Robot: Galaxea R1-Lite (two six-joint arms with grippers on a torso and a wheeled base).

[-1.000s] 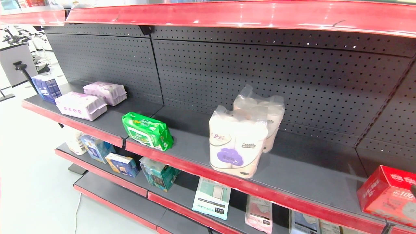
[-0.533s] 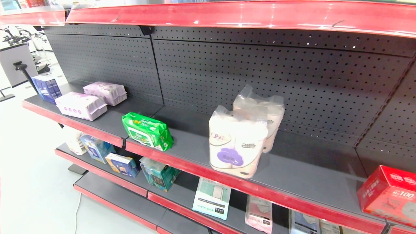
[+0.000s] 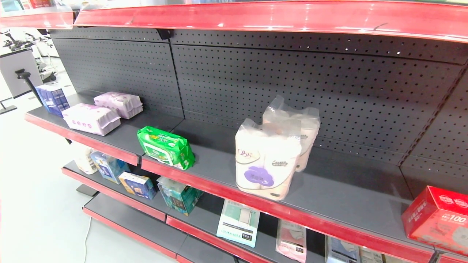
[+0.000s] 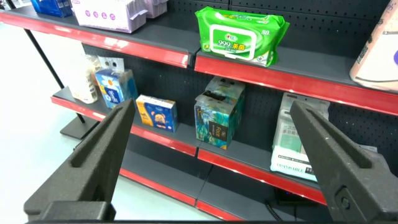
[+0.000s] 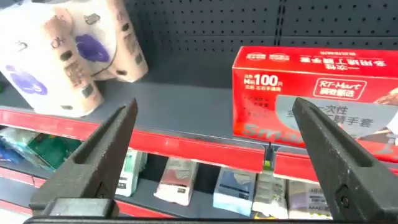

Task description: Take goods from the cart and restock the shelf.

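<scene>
Left claw [image 4: 211, 124] and right claw [image 5: 214, 118] gape wide, empty. On the shelf [image 3: 347, 197], the red box [image 3: 437, 219] lies at 4 o'clock from the toilet-roll pack [image 3: 265, 160], green wipes [image 3: 166, 146] at 9 o'clock.

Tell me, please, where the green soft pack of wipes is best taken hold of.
Probably the upper long edge of the green soft plastic pack of wipes, pinched across its thickness, coming from the aisle side and above. It seems to stand on its lower edge, face to the aisle, top free.
</scene>
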